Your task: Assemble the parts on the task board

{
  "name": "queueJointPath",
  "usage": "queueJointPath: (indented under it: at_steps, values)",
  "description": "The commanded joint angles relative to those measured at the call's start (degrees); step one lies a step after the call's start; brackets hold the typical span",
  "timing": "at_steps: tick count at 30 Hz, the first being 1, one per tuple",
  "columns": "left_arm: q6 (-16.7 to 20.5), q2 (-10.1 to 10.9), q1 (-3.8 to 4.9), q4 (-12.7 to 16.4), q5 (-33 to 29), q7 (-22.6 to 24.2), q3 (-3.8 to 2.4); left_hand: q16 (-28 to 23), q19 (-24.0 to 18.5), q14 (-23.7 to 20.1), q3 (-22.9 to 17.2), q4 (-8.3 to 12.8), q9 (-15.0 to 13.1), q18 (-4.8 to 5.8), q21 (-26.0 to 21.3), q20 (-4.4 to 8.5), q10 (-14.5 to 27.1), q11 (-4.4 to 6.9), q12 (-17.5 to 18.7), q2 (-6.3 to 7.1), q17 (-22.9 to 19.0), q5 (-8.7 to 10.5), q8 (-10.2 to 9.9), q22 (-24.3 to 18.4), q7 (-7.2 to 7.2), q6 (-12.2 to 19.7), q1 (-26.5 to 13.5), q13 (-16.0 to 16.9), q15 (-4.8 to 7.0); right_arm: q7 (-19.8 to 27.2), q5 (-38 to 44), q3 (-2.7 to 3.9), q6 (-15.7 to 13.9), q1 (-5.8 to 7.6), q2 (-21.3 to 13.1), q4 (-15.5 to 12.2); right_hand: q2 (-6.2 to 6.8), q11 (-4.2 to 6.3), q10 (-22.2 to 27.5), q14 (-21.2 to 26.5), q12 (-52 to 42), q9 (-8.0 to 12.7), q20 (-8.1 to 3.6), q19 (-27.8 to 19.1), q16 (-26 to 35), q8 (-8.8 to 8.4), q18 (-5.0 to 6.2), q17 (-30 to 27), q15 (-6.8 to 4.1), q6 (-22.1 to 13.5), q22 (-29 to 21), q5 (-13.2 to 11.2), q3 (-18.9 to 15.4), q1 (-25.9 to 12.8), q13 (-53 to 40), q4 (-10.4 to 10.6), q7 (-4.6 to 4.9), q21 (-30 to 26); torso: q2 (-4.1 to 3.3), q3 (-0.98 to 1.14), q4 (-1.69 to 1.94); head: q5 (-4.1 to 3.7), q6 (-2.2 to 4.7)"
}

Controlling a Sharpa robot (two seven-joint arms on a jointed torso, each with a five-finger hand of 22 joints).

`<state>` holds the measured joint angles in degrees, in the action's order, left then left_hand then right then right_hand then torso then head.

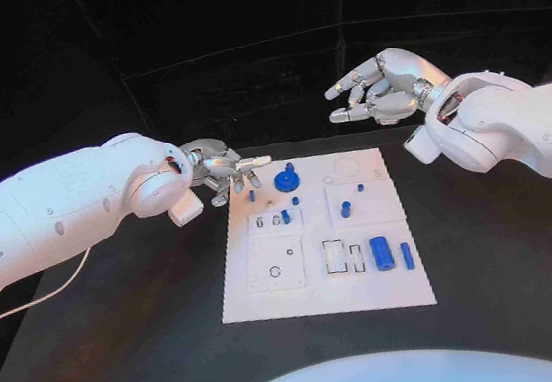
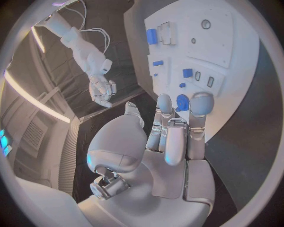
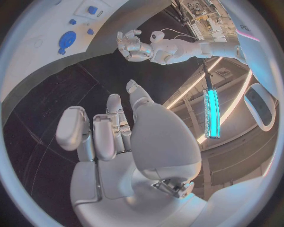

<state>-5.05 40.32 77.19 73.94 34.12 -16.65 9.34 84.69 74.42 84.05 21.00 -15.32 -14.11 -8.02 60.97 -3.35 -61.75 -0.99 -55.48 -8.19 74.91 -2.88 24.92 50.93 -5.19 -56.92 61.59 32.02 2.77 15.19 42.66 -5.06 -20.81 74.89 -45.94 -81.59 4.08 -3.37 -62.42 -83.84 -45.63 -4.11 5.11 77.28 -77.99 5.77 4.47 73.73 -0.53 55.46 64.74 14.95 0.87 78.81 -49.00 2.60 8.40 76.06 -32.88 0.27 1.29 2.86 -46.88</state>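
Both my hands hold nothing. My left hand (image 1: 223, 175) has fingers apart at the white board's (image 1: 325, 288) far left corner. My right hand (image 1: 381, 87) hangs spread behind it. Blue parts (image 1: 381, 253) lie on the board.

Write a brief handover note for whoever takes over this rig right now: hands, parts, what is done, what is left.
Left hand: open, holding nothing, fingers over the far-left corner of the white rectangular task board.
Right hand: open, raised beyond the board's far-right corner.
Parts: round blue disc at the far edge; blue cylinder and thin blue rod at the near right.
Done: cannot tell.
Left: the loose parts.
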Motion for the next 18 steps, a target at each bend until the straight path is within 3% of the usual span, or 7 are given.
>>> queueJointPath:
  at_steps: [1,5,7,13,18]
  values:
    - [-4.6,-1.9,0.29,-1.5,10.5,-9.7,-0.04,0.7,1.1,3.5,0.2,0.2,-1.2,0.54,1.4,0.38,-0.4,0.45,-0.6,-0.16,6.8,0.11,1.7,1.8,0.5,0.4,1.1,0.1,0.49,1.0,-4.9,0.01,-1.8,0.39,-0.1,0.2,-0.47,-0.14,0.4,-1.2,0.2,0.1,0.16,-0.5,0.5,0.02,1.08,-0.4,-0.31,0.0,-0.4,0.5,0.5,0.5,0.3,0.0,0.16,-0.5,0.05,0.05,-0.08,0.02,0.06]
    - [-4.9,-4.6,0.45,-3.1,14.4,-12.1,-0.04,2.0,2.6,4.2,0.8,1.0,-2.6,1.14,3.9,0.68,-1.1,0.84,-1.1,1.59,8.9,0.14,3.8,4.8,0.89,0.8,2.3,0.2,0.83,0.6,-4.9,0.01,-2.0,0.65,-0.1,0.2,-0.53,-0.12,0.4,-1.1,0.3,0.1,0.15,-0.7,0.9,0.02,1.15,-0.8,-0.32,0.0,-0.9,1.2,0.7,0.7,0.7,-0.2,0.17,-0.9,-0.02,0.01,-0.02,-0.01,0.06]
    - [-5.0,-5.9,0.49,-3.9,15.6,-12.9,-0.04,3.0,3.7,4.8,0.8,1.3,-3.3,1.55,5.6,0.94,-2.7,1.16,-2.7,2.26,10.7,0.14,5.0,7.1,1.19,0.9,2.6,2.3,1.09,0.4,-4.8,0.01,-2.1,0.73,-0.1,0.3,-0.53,-0.13,0.4,-1.0,0.4,0.1,0.14,-0.7,1.0,0.02,1.17,-0.9,-0.32,0.0,-1.0,1.3,0.7,0.8,0.8,-0.2,0.17,-1.0,-0.01,-0.01,-0.01,0.1,-0.05]
    - [-5.1,-9.3,0.53,-6.4,17.0,-13.9,-0.05,4.3,5.7,5.5,0.3,1.1,-4.8,2.34,8.9,1.43,-5.3,1.72,-5.1,2.01,13.1,0.11,7.2,11.2,1.81,0.9,2.7,5.7,1.59,-0.3,-4.4,0.01,-2.2,0.94,0.0,0.5,-0.47,-0.11,0.5,-1.0,0.6,0.2,0.12,-0.7,1.3,0.01,1.2,-1.1,-0.35,0.0,-1.2,2.5,0.9,0.8,1.4,-0.3,0.18,-1.2,-0.09,0.03,-0.08,0.15,-0.24]
    - [-5.4,-11.6,0.5,-8.3,15.8,-14.0,-0.04,4.7,6.2,5.6,-0.5,1.1,-5.6,2.58,9.9,1.63,-6.1,1.93,-5.8,1.27,13.8,-0.03,8.3,12.5,2.03,1.2,3.0,6.7,1.78,-1.0,-4.1,0.01,-2.2,1.06,0.1,0.7,-0.27,-0.15,0.5,-1.0,0.7,0.2,0.11,-0.7,1.5,0.02,1.23,-1.3,-0.33,0.0,-1.5,2.6,0.8,0.2,2.0,0.0,0.19,-1.5,-0.02,-0.01,-0.11,0.07,-0.48]
